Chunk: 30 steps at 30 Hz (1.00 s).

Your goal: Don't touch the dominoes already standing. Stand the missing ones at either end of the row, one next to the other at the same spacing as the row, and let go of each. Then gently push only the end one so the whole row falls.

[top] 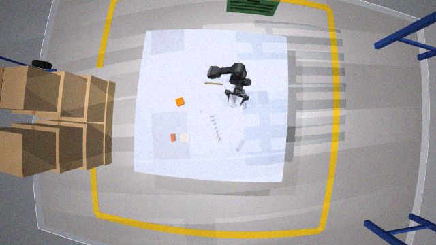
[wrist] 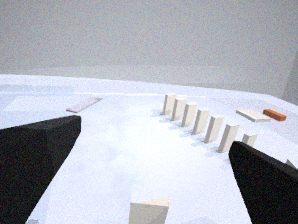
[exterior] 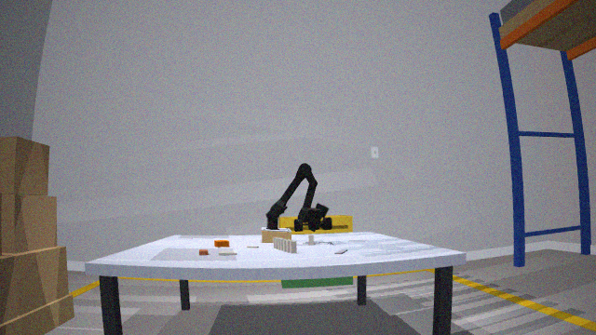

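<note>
A row of several cream dominoes [top: 214, 127] [exterior: 284, 245] [wrist: 200, 121] stands upright; in the wrist view my right finger partly covers its near end. My gripper [top: 234, 104] [exterior: 313, 228] [wrist: 157, 136] is wide open and off the row's near end. A single domino [exterior: 311, 239] [wrist: 149, 212] stands upright by itself on the table, low between my open fingers in the wrist view and touching neither; its lower part is cut off there. A small thin piece [top: 201, 111] [exterior: 252, 247] lies flat to the left of the row; it may be a domino.
An orange block [top: 180, 101] [exterior: 222, 243], a red-orange block [top: 173, 137] [exterior: 203, 252] [wrist: 274, 114] and a flat white block [top: 184, 137] [exterior: 227, 251] [wrist: 252, 115] lie left of the row. A flat greyish strip [top: 240, 145] [exterior: 341, 251] [wrist: 85, 104] lies right of its far end.
</note>
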Available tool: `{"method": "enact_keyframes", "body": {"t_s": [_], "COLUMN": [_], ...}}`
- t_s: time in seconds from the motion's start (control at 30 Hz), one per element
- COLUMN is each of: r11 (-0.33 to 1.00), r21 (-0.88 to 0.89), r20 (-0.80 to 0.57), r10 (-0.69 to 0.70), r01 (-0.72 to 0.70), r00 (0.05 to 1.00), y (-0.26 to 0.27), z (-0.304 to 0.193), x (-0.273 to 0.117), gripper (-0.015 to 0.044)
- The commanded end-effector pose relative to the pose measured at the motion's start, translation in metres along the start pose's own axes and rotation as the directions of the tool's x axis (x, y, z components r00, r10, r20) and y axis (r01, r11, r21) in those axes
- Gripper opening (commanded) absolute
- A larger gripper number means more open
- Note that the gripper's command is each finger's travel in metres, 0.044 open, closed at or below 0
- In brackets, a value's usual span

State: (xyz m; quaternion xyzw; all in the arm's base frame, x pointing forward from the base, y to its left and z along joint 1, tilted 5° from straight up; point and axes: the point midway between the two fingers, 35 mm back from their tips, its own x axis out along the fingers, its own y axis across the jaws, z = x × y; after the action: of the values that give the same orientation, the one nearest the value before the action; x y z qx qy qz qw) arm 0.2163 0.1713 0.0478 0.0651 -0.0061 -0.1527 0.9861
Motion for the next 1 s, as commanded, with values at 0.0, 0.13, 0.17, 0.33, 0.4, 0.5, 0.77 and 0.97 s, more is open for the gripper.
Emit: {"method": "enact_keyframes", "body": {"t_s": [0.0, 0.13, 0.17, 0.33, 0.4, 0.5, 0.77, 0.97], "r11": [1.0, 0.997, 0.995, 0.988, 0.983, 0.982, 0.984, 0.988], "r21": [-0.012, -0.015, -0.011, -0.028, -0.058, -0.029, 0.003, 0.035], "r20": [-0.015, -0.144, -0.187, -0.387, -0.502, -0.619, -0.78, -0.877], "r10": [0.01, 0.078, 0.094, 0.128, 0.12, 0.131, 0.116, 0.102], "r01": [-0.01, -0.081, -0.097, -0.151, -0.172, -0.188, -0.18, -0.149], "r00": [1.0, 0.987, 0.978, 0.913, 0.856, 0.775, 0.615, 0.47], "y": [0.003, 0.041, 0.05, 0.072, 0.074, 0.078, 0.071, 0.06], "z": [0.004, -0.002, -0.002, -0.006, -0.011, -0.009, -0.001, 0.011], "x": [0.003, 0.03, 0.038, 0.065, 0.074, 0.083, 0.087, 0.082], "gripper": [0.044, 0.044, 0.044, 0.044, 0.044, 0.044, 0.044, 0.044]}}
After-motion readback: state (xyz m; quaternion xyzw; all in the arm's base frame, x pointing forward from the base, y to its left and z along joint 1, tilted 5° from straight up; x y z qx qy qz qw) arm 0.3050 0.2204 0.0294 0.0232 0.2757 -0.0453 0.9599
